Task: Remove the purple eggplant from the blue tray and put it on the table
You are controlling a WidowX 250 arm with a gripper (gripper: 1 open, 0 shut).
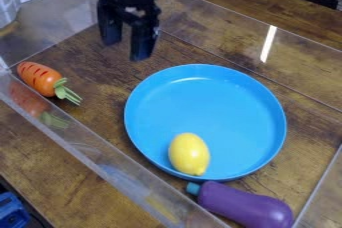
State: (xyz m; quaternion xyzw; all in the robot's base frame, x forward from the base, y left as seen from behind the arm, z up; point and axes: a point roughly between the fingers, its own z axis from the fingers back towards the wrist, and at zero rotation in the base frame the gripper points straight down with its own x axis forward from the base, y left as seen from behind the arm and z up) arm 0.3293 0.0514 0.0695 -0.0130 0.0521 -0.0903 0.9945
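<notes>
- We see the glossy purple toy eggplant [246, 207] on the dark wood-grain table [201, 32], just outside the round blue plastic tray [207, 92], at its near rim.
- Yellow lemon [190, 154] lies inside that tray.
- Black gripper [128, 38], fingers spread and empty, hangs beyond the tray's far-left rim.
</notes>
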